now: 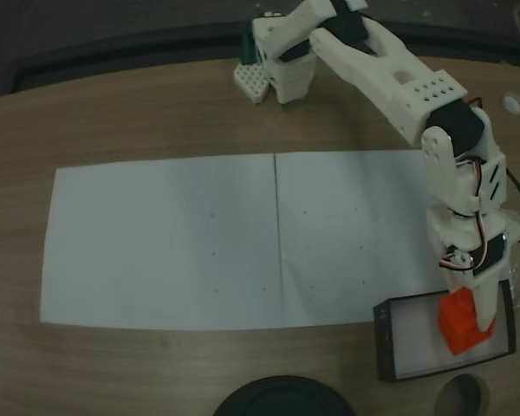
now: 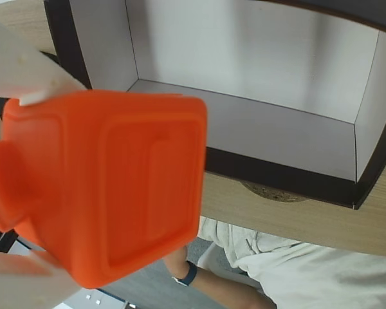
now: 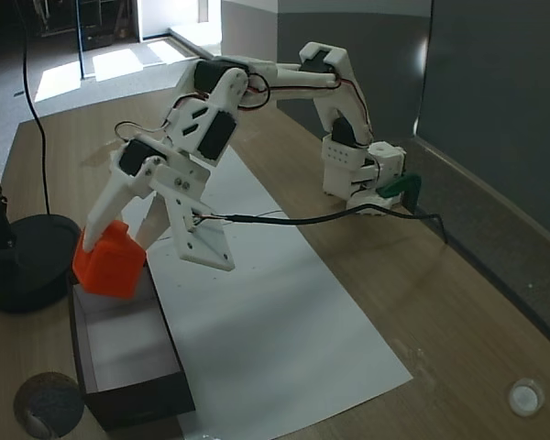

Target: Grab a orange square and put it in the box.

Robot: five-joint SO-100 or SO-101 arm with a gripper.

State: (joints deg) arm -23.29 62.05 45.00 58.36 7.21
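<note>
My gripper [image 1: 468, 314] is shut on the orange square [image 1: 462, 327], a bright orange-red cube with an embossed mark on one face. It holds the cube over the box [image 1: 386, 342], a shallow black-walled tray with a white floor, at the right front of the table. In another fixed view the cube [image 3: 110, 263] hangs at the far end of the box [image 3: 176, 359], well above its rim, under the gripper [image 3: 105, 246]. In the wrist view the cube [image 2: 109, 187] looms close between the white fingers [image 2: 19, 64], with the box [image 2: 276, 175] behind it.
A round black object [image 1: 282, 397] sits at the front edge, left of the box. A cork disc [image 1: 459, 395] lies just in front of the box. White paper sheets [image 1: 199, 243] cover the table's middle. A person's arm [image 2: 199, 273] with a wristband shows beyond the table edge.
</note>
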